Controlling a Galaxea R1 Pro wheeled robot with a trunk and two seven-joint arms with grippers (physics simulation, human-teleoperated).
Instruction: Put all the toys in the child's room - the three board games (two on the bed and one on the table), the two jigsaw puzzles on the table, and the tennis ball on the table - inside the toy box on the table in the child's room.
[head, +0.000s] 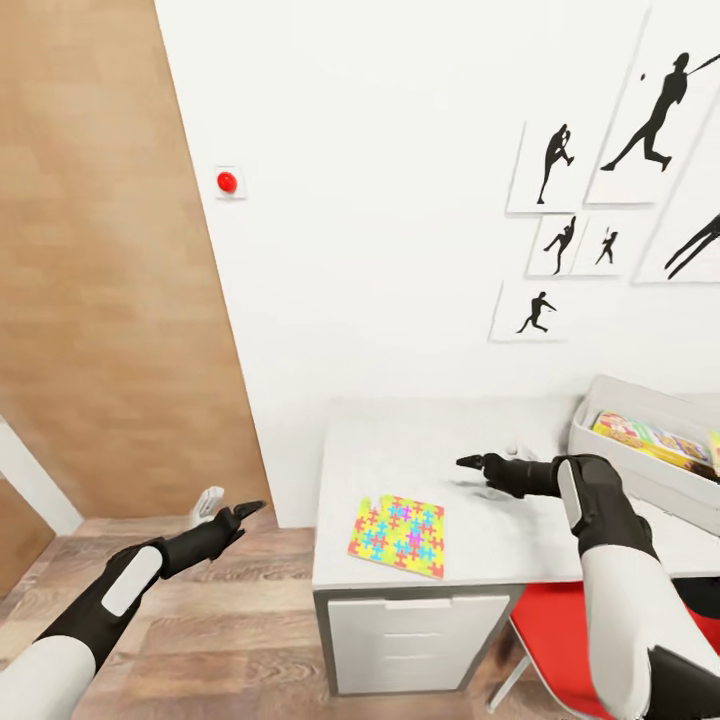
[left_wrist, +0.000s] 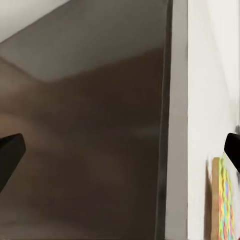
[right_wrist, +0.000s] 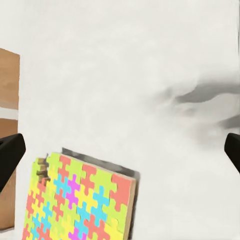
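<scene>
A pale grey-white worktop (head: 480, 520) is being shown in the lower right part of the head view, standing against a white wall (head: 400, 200) that is being decorated at upper right with black sports-silhouette pictures (head: 655, 110). One jigsaw puzzle (head: 397, 535), a flat square of yellow, pink, blue, green and orange pieces, is being seen lying flat near the worktop's front left corner; in the right wrist view the same puzzle (right_wrist: 80, 200) is being shown lying on the bare white surface.

The toy box (head: 640, 470), a light grey bin with sloping sides, is being seen at the right edge of the frame on the worktop, with a colourful printed board game (head: 650, 438) lying inside it.

The right pincer (head: 472, 462) is being held above the middle of the worktop, well apart from the puzzle and from the toy box; its fingertips are being shown spread wide at the two edges of the right wrist view, with nothing between them. The left pincer (head: 240, 512) is being held out over the wood-plank floor (head: 230, 630) at lower left, beside a wooden door (head: 110, 280); its fingers are likewise being shown parted and empty in the left wrist view.

A red chair seat (head: 560, 630) is being seen under the worktop at lower right, next to a grey drawer unit (head: 420, 640). A small red button (head: 227, 182) is being shown on the wall at upper left.
</scene>
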